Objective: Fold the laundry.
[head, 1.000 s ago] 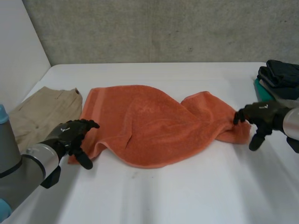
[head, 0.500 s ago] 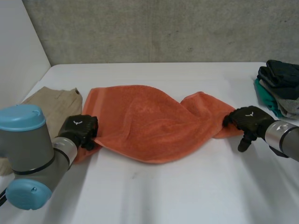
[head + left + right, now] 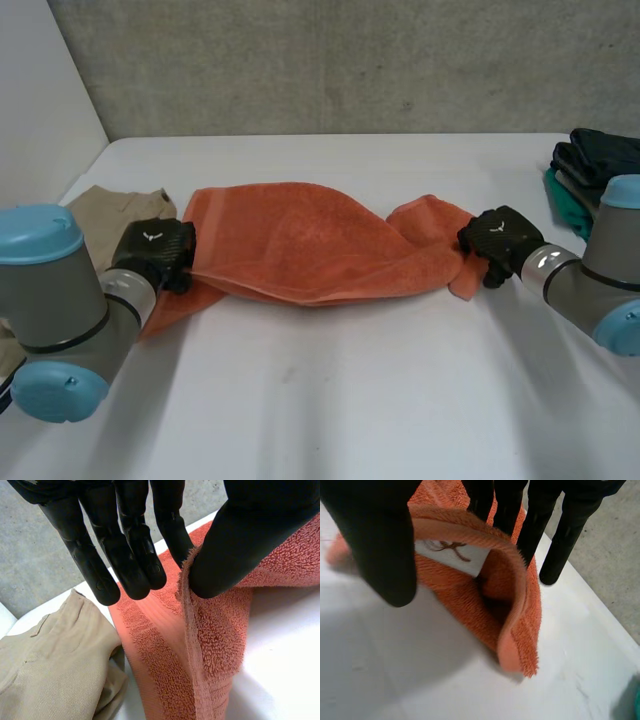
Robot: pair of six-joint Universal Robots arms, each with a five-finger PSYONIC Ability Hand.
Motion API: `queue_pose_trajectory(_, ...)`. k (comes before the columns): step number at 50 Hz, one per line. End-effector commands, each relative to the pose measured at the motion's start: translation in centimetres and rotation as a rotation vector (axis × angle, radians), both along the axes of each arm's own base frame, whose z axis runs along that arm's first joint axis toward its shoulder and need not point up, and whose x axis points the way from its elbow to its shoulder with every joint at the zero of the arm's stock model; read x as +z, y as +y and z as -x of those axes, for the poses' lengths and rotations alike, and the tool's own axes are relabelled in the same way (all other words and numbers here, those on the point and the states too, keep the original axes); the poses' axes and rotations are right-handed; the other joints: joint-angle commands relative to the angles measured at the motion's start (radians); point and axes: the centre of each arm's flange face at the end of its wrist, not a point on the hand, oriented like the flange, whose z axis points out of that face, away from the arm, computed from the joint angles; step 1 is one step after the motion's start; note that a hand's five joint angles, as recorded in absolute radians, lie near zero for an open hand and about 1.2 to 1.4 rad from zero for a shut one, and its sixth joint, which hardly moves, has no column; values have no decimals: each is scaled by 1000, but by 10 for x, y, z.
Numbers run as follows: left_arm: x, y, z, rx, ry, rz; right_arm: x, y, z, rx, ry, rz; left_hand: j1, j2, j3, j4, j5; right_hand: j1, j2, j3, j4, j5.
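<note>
Orange terry towel (image 3: 310, 250) lies lengthwise across the middle of the white worktop (image 3: 350, 400), bunched and twisted towards its right end. Left hand (image 3: 158, 252) grips the towel's left end: the left wrist view shows the hemmed edge pinched between thumb and fingers. Right hand (image 3: 497, 240) grips the right end likewise, thumb in front and fingers behind a rolled edge bearing a white label. Beige woven garment (image 3: 125, 208) lies just beside the left hand. Stack of dark and green clothes (image 3: 600, 165) sits at the far right.

Risks, as judged:
- Each pinch takes little cloth, so an edge could slip free on lifting.
- The twist could set a crooked fold.
- The left hand could snag the beige garment.
</note>
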Motion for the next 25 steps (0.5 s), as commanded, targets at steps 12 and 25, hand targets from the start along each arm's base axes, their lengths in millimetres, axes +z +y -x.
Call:
queue_pose_trajectory(12,83,18,-15,34,-34,149,129,6,28,-111,-183,71,241,202,207,198,241,631,627,628,629,638)
queue_pose_trajectory(25,186,59,-35,27,-138,287,216,31,80,-143,-281,-71,241,202,207,198,241,631,627,628,629,638)
